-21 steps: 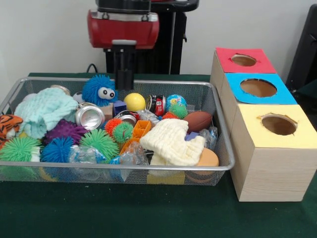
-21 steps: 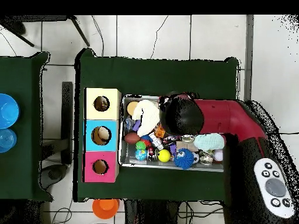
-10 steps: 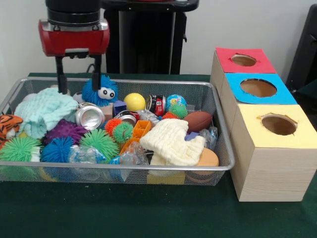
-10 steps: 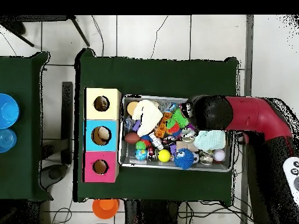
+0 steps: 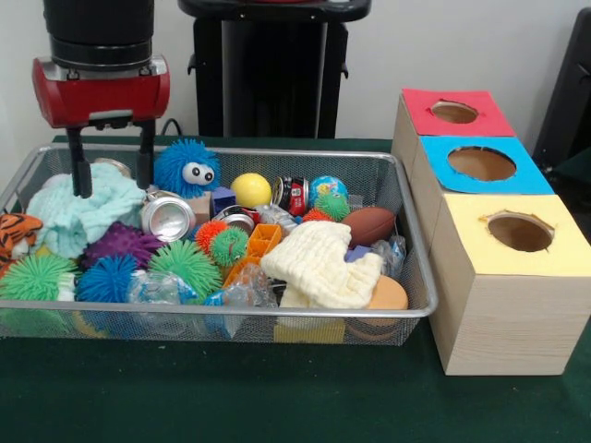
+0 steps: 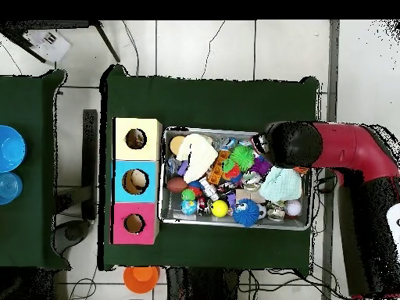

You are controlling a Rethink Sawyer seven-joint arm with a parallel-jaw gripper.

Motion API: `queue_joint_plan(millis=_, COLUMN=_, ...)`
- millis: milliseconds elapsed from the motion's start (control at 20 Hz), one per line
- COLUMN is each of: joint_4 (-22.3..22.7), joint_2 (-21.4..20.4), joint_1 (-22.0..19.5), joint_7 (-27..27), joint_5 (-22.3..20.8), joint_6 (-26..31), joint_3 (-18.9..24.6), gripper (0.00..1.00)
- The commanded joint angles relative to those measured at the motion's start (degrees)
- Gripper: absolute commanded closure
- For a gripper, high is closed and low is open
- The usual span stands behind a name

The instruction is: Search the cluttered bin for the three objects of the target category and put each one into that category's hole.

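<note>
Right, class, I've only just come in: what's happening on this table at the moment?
A red robot arm holds its gripper over one end of a wire bin full of toys, cans and cloths. Its fingers are open and hang above spiky balls beside a mint-green cloth, holding nothing. Beside the bin stand three wooden boxes with round holes, topped red, blue and yellow. Nothing is being carried to them right now.

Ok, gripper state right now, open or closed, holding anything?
Gripper: open and empty, its two fingers spread over the spiky balls beside the mint green cloth at the end of the wire bin.
</note>
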Motion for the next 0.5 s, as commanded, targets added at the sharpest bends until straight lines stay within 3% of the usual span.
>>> queue_joint_plan(millis=50, joint_4=-4.2, joint_2=4.7, joint_1=-0.1, joint_7=-17.6, joint_5=-3.9, joint_6=6.9, joint_3=3.1, gripper=0.0)
queue_joint_plan(millis=350, joint_4=-7.9, joint_2=8.9, joint_1=1.1, joint_7=-18.2, joint_5=-8.8, joint_6=5.7, joint_3=0.5, gripper=0.0)
queue_joint_plan(millis=500, joint_4=-9.2, joint_2=9.4, joint_1=2.4, joint_7=-18.1, joint_5=-11.4, joint_6=8.5, joint_3=-1.6, gripper=0.0)
